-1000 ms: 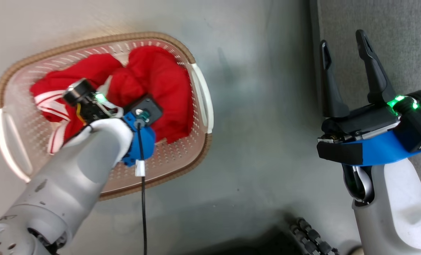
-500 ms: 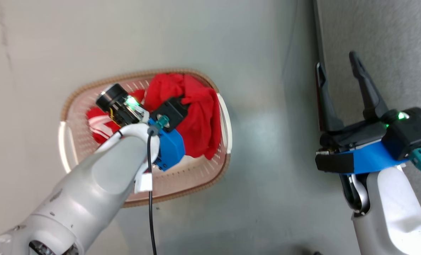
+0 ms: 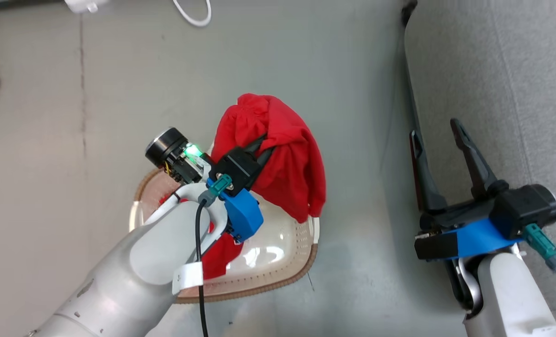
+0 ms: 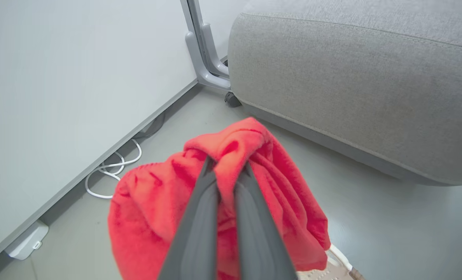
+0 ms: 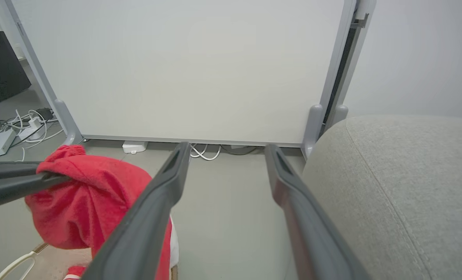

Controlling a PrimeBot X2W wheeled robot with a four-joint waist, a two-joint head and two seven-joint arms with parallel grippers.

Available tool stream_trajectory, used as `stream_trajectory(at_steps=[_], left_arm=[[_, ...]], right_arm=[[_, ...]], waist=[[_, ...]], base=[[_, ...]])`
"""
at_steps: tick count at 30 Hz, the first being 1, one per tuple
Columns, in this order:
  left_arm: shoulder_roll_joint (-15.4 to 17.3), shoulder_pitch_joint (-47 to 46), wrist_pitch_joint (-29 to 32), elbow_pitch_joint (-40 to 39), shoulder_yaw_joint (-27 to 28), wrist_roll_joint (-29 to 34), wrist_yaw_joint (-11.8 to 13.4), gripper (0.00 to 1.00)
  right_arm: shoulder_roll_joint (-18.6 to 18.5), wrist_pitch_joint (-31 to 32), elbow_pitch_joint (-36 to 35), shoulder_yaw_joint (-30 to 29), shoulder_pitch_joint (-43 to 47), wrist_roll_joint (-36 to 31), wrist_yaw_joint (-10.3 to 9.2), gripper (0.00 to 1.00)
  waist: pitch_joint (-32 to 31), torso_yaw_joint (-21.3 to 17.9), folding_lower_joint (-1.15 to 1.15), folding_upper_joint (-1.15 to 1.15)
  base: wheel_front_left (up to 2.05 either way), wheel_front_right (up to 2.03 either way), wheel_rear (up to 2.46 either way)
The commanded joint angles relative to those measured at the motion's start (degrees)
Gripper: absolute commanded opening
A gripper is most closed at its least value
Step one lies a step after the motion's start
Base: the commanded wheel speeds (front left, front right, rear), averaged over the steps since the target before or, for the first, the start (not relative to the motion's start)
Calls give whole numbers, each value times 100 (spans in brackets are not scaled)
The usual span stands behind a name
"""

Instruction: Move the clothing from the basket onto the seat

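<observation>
My left gripper (image 3: 265, 142) is shut on a plain red garment (image 3: 282, 159), which hangs in a bunch above the cream basket (image 3: 282, 276) on the floor. In the left wrist view the fingers (image 4: 200, 217) pinch a fold at the top of the garment (image 4: 149, 202). More red fabric (image 3: 221, 256) lies in the basket, mostly hidden by my left arm. To the right, my right gripper (image 3: 433, 129) stands open and holds nothing, at the edge of the grey seat (image 3: 516, 70). The right wrist view shows the seat (image 5: 402, 175) and the hanging garment (image 5: 91, 194).
A white panel in a grey frame (image 5: 196, 66) stands on feet behind the basket. White cables (image 4: 110, 171) and a small white box (image 4: 25, 241) lie along its base. A dark wheel (image 4: 233, 100) sits by the seat's corner. Grey floor (image 3: 353, 93) lies between basket and seat.
My left gripper has lifted the plain red garment up out of the basket. The head camera has shifted, so the basket looks smaller and lower. The right gripper stays open.
</observation>
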Motion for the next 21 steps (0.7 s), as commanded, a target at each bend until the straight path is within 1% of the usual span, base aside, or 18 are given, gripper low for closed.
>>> stream_trajectory(at_steps=[1,11,21], left_arm=[[-23,101,-29,-126,118,66,-7,0],[-107,499,-29,-712,543,332,-60,0],[-145,850,-29,-1069,627,372,-103,0]], right_arm=[[-15,-18,34,-21,103,12,1,100],[-12,-18,198,-41,585,126,1,100],[-14,-18,300,-62,1002,166,1,100]], waist=[[-379,87,1,0],[-1171,123,1,0],[-1714,194,1,0]], base=[[0,0,0],[0,0,0],[0,0,0]])
